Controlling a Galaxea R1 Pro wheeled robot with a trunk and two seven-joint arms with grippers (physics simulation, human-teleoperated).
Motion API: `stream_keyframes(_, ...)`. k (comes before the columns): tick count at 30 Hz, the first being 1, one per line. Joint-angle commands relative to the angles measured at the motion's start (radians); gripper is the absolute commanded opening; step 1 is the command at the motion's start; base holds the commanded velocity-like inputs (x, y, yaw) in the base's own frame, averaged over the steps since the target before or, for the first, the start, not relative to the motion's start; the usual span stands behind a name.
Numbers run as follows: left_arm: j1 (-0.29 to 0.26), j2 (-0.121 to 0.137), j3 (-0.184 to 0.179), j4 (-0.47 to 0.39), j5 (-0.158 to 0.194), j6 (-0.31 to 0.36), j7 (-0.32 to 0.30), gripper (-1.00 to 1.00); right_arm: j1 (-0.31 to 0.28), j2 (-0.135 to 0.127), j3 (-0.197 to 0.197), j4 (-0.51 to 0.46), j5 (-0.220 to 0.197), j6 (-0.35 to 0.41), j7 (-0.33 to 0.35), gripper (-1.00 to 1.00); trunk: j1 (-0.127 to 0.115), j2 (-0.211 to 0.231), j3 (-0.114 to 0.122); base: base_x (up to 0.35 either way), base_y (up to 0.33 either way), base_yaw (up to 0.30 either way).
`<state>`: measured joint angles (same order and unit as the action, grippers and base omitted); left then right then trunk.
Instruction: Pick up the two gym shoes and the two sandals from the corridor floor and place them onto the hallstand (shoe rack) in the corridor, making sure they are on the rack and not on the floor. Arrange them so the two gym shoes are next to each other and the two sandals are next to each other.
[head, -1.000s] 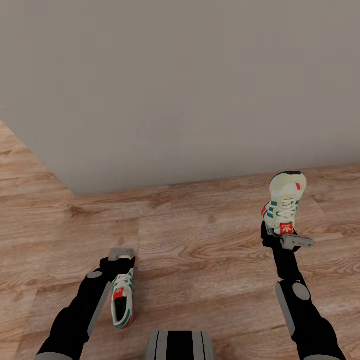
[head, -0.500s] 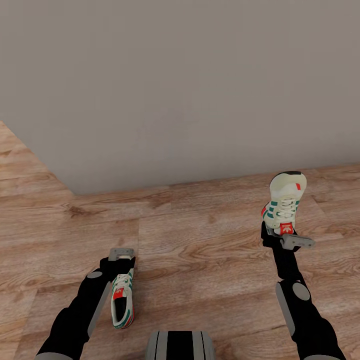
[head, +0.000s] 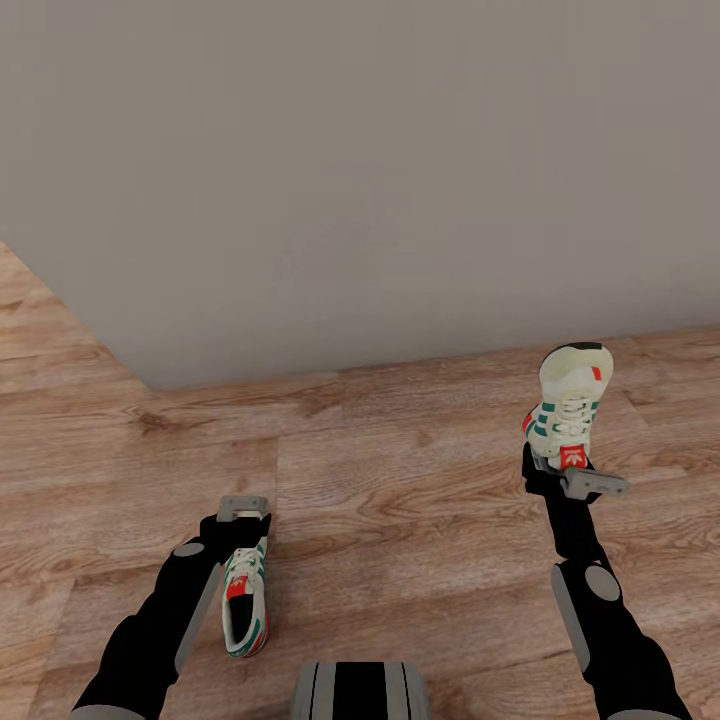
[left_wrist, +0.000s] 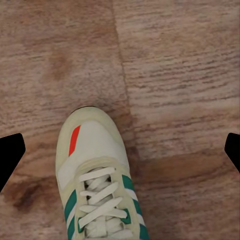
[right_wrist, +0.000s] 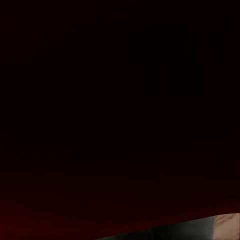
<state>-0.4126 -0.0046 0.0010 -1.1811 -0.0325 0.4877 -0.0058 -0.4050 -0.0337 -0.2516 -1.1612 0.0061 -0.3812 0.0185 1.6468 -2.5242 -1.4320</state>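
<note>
Right pincer (head: 563, 470) clenched on raised sneaker (head: 568, 405), left pincer (head: 244, 520) spread wide above floor sneaker (head: 245, 598), wood floor (head: 400, 490)

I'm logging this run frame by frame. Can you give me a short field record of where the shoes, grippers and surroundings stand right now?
left gripper: above a gym shoe, closure unclear
left gym shoe: under the left arm, toe away from the robot; whether lifted or resting cannot be told
right gripper: shut on the right gym shoe
right gym shoe: toe away from the robot
floor: wood planks
wall: plain grey, ahead
</note>
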Motion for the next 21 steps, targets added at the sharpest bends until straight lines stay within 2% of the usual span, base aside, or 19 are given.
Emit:
stream_keyframes(1,0.0,0.0,0.0,0.0,0.0,0.0,0.0,1.0,0.0,0.0,0.0,0.0,0.0,0.0,0.0,-1.0,0.0,0.0,0.0,0.0,0.0,0.0)
stream_keyframes(17,0.001,0.0,0.008,0.001,0.001,0.0,0.0,1.0,0.0,0.0,-0.001,0.0,0.0,0.0,0.0,-1.0,0.0,0.0,0.0,0.0,0.0,0.0)
stream_keyframes(21,0.023,0.002,0.009,0.001,0.001,0.0,0.0,1.0,0.0,0.0,0.0,0.0,0.0,0.0,0.0,-1.0,0.0,0.0,0.0,0.0,0.0,0.0)
